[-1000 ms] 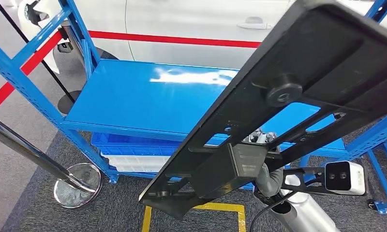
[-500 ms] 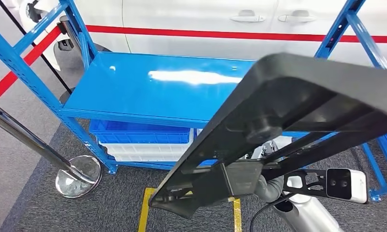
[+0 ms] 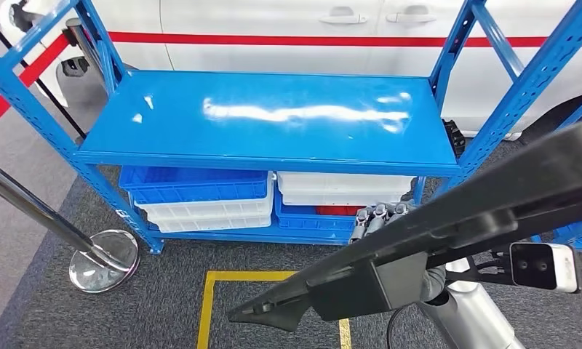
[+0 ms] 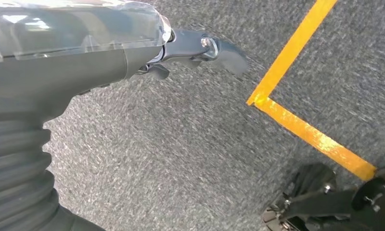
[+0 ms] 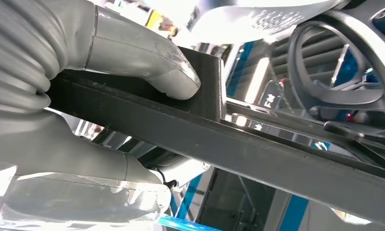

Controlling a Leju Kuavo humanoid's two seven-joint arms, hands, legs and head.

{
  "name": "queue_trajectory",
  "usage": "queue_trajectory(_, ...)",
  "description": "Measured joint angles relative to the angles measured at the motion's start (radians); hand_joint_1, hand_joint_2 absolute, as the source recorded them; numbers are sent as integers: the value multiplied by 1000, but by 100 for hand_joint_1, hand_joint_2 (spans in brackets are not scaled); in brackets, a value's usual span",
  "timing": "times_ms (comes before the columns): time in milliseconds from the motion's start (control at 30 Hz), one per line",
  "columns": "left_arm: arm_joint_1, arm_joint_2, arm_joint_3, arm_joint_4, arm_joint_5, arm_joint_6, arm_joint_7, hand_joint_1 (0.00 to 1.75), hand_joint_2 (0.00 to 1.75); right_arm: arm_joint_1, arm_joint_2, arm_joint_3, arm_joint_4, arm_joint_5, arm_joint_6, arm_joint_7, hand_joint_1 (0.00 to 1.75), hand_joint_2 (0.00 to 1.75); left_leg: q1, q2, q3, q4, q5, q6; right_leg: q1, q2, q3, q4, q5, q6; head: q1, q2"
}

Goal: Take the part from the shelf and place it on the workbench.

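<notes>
Pick step looks done: one black part is off the blue shelf, carried in front of and below it — the right hand clasps it, thumb pressed on its block. Placing on the desk remains; no desk seen. Left hand hangs over carpet; whether its fingers are curled or apart, cannot tell. Under the shelf top: six bins, two blue, four white.

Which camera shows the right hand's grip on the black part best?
The right wrist view: the right hand clamps the black part, thumb pressed on it. In the head view the part hides most of that hand.
</notes>
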Motion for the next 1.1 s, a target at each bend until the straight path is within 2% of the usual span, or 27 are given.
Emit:
queue_trajectory(33, 0, -1, 0, 0, 0, 0, -1, 0, 175, 0, 2, -10, 3, 6, 3, 0, 175, 175, 2, 7, -8, -6, 14, 5, -1, -13, -9, 19, -28, 4, 0, 0)
queue_trajectory(67, 1, -2, 1, 0, 0, 0, -2, 0, 175, 0, 4, -18, 6, 9, 4, 0, 175, 175, 5, 13, -20, -11, 29, 10, -2, -30, -23, 56, -72, 8, 0, 0)
queue_trajectory(133, 5, -3, 1, 0, 0, 1, -3, 0, 175, -1, 9, -28, 11, 11, 3, 0, 175, 175, 4, 25, -49, -9, 52, 12, -8, -53, -56, 181, -172, 17, 0, 0)
queue_trajectory(167, 8, -4, 1, 0, 0, 1, -3, 0, 175, -1, 11, -30, 14, 12, 0, 0, 175, 175, 4, 31, -66, -7, 64, 10, -12, -57, -66, 242, -195, 24, 0, 0)
queue_trajectory(200, 9, -5, 1, 0, 0, 1, -4, 0, 175, -1, 14, -31, 18, 14, -6, 0, 175, 175, 5, 36, -84, -4, 74, 7, -15, -58, -66, 283, -193, 29, 0, 0)
queue_trajectory(233, 10, -6, 1, 0, 0, 2, -5, 0, 175, -2, 17, -31, 21, 17, -14, 0, 175, 175, 7, 40, -101, 1, 82, 4, -18, -59, -54, 296, -173, 34, 0, 0)
queue_trajectory(267, 10, -7, 1, 0, 0, 3, -6, 0, 175, -3, 22, -30, 24, 20, -25, 0, 175, 175, 9, 44, -118, 9, 90, 0, -22, -59, -23, 272, -141, 39, 0, 0)
queue_trajectory(300, 10, -8, 1, 0, 0, 5, -6, 0, 175, -6, 27, -29, 26, 24, -34, 0, 175, 175, 11, 47, -134, 18, 96, -5, -26, -61, 24, 216, -118, 43, 0, 0)
queue_trajectory(333, 10, -8, 2, 0, 0, 7, -7, 0, 175, -9, 34, -27, 29, 27, -42, 0, 175, 175, 12, 49, -149, 29, 101, -11, -26, -62, 77, 143, -118, 46, 0, 0)
queue_trajectory(367, 9, -8, 3, 0, 0, 9, -7, 0, 175, -12, 41, -26, 31, 29, -46, 0, 175, 175, 13, 50, -161, 38, 105, -18, -25, -61, 124, 76, -128, 41, 0, 0)
queue_trajectory(400, 9, -8, 4, 0, 0, 10, -8, 0, 175, -16, 47, -24, 33, 29, -48, 0, 175, 175, 11, 50, -168, 45, 111, -24, -23, -61, 152, 30, -146, 35, 0, 0)
queue_trajectory(433, 9, -9, 5, 0, 0, 12, -9, 0, 175, -18, 53, -24, 35, 29, -49, 0, 175, 175, 10, 50, -171, 47, 117, -31, -19, -60, 162, 9, -159, 25, 0, 0)
queue_trajectory(500, 11, -10, 6, 0, 0, 14, -10, 0, 175, -21, 62, -23, 39, 29, -49, 0, 175, 175, 12, 48, -176, 47, 126, -45, -18, -61, 151, 7, -148, 2, 0, 0)
queue_trajectory(533, 13, -10, 6, 0, 0, 14, -10, 0, 175, -23, 66, -23, 42, 29, -48, 0, 175, 175, 14, 47, -183, 56, 111, -50, -18, -62, 142, 7, -139, -9, 0, 0)
queue_trajectory(567, 15, -10, 6, 0, 0, 14, -10, 0, 175, -24, 70, -22, 45, 29, -48, 0, 175, 175, 17, 47, -195, 83, 78, -54, -19, -64, 132, 5, -127, -19, 0, 0)
queue_trajectory(600, 16, -11, 7, 0, 0, 14, -11, 0, 175, -26, 74, -22, 47, 29, -45, 0, 175, 175, 19, 47, -211, 131, 29, -57, -18, -65, 119, 4, -116, -27, 0, 0)
queue_trajectory(667, 15, -11, 7, 0, 0, 16, -12, 0, 175, -26, 86, -22, 53, 31, -37, 0, 175, 175, 20, 47, -242, 262, -59, -61, -13, -65, 92, 6, -95, -33, 0, 0)
queue_trajectory(700, 15, -11, 8, 0, 0, 17, -13, 0, 175, -26, 92, -22, 56, 34, -34, 0, 175, 175, 20, 47, -247, 314, -73, -61, -10, -65, 78, 8, -85, -34, 0, 0)
queue_trajectory(733, 15, -11, 8, 0, 0, 19, -13, 0, 175, -26, 98, -22, 59, 38, -31, 0, 175, 175, 19, 47, -239, 336, -64, -60, -7, -65, 65, 9, -75, -34, 0, 0)
queue_trajectory(767, 15, -11, 9, 0, 0, 20, -13, 0, 175, -26, 104, -22, 63, 42, -30, 0, 175, 175, 19, 47, -214, 322, -39, -57, -4, -65, 52, 11, -66, -34, 0, 0)
queue_trajectory(833, 14, -11, 13, 0, 0, 22, -15, 0, 175, -26, 119, -22, 67, 51, -30, 0, 175, 175, 16, 46, -115, 197, 0, -43, 1, -65, 33, 13, -50, -31, 0, 0)
queue_trajectory(900, 13, -10, 19, 0, 0, 23, -18, 0, 175, -26, 133, -20, 69, 59, -32, 0, 175, 175, 8, 44, -24, 59, -6, -31, 3, -65, 24, 12, -34, -22, 0, 0)
queue_trajectory(933, 13, -9, 22, 0, 0, 23, -19, 0, 175, -26, 138, -17, 69, 63, -32, 0, 175, 175, 4, 44, -5, 25, -14, -28, 1, -66, 23, 10, -26, -16, 0, 0)
queue_trajectory(1000, 13, -10, 24, 0, 0, 22, -21, 0, 175, -26, 144, -11, 69, 65, -33, 0, 175, 175, 1, 45, -9, 9, 0, -20, -3, -67, 20, 5, -14, -2, 0, 0)
queue_trajectory(1033, 13, -10, 24, 0, 0, 20, -21, 0, 175, -25, 146, -9, 69, 64, -34, 0, 175, 175, 2, 48, -15, 3, 12, -13, -4, -66, 14, 11, -24, 3, 0, 0)
queue_trajectory(1067, 14, -11, 24, 0, 0, 19, -21, 0, 175, -25, 146, -8, 69, 63, -34, 0, 175, 175, 4, 50, -24, -1, 24, -6, -4, -65, 4, 32, -52, 7, 0, 0)
queue_trajectory(1100, 14, -11, 24, 0, 0, 18, -22, 0, 175, -24, 146, -8, 69, 61, -34, 0, 175, 175, 7, 52, -35, -4, 37, -1, -5, -65, -11, 73, -98, 10, 0, 0)
